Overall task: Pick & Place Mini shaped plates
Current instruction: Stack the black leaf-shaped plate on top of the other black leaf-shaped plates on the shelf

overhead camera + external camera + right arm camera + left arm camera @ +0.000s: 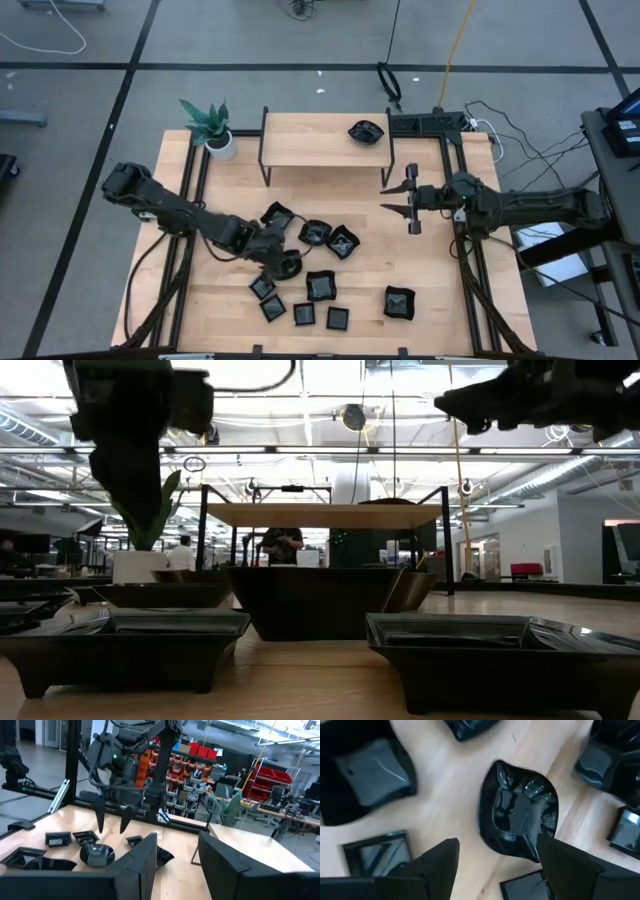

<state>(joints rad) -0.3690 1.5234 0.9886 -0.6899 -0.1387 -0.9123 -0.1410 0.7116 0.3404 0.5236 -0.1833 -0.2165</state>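
Now we have the left claw [288, 266] spread wide and empty, poised straight over a rounded dish [517, 815] among the mini shaped plates [318, 285] scattered on the counter [440, 300], fingers straddling it for what looks like the pickup. Our right claw [400, 196] waits empty and parted near the raised shelf [310, 140], where one plate [366, 130] already sits, likely the drop-off.

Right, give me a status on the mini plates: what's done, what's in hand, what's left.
Done: one mini plate sits on the raised shelf. In hand: nothing gripped; the left gripper hangs open over a wavy-edged plate in the cluster, and the right gripper is open and empty beside the shelf. Left: about ten plates on the table, including the lone one near the front right.
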